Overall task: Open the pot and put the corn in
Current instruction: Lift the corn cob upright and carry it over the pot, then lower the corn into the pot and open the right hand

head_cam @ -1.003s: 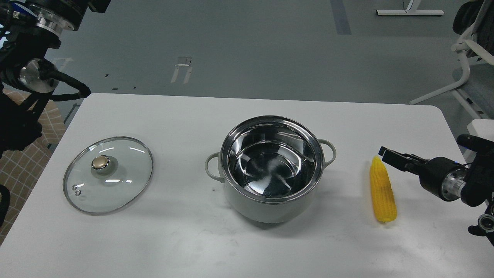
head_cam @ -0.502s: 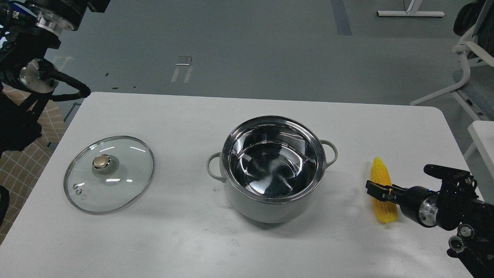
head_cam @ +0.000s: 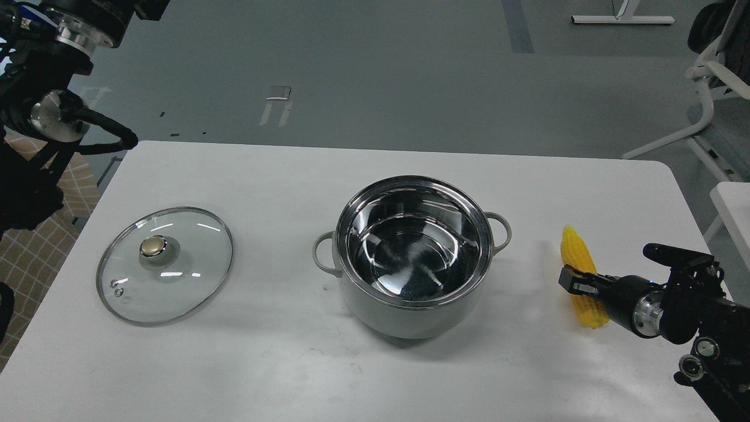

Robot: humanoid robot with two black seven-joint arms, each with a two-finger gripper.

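The pale grey-green pot [head_cam: 410,308] stands open in the middle of the white table, its steel inside empty. Its glass lid [head_cam: 187,275] with the gold knob [head_cam: 153,246] lies flat on the table to the left. The yellow corn [head_cam: 574,252] lies at the right, pointed end away from me. My right gripper [head_cam: 577,282] reaches in from the right and is closed across the corn's middle. The corn's lower half is partly hidden behind it. My left arm [head_cam: 55,111] is raised at the top left, off the table; its fingers are cut off by the frame.
The white table [head_cam: 263,176] has rounded far corners. Its right edge runs just past the corn. A white chair frame [head_cam: 703,99] stands on the grey floor at the far right, beyond the table.
My right gripper swung down from the corn's tip to its middle and closed on it. In the last half second the corn shifted slightly away from me with the gripper. Left arm still.
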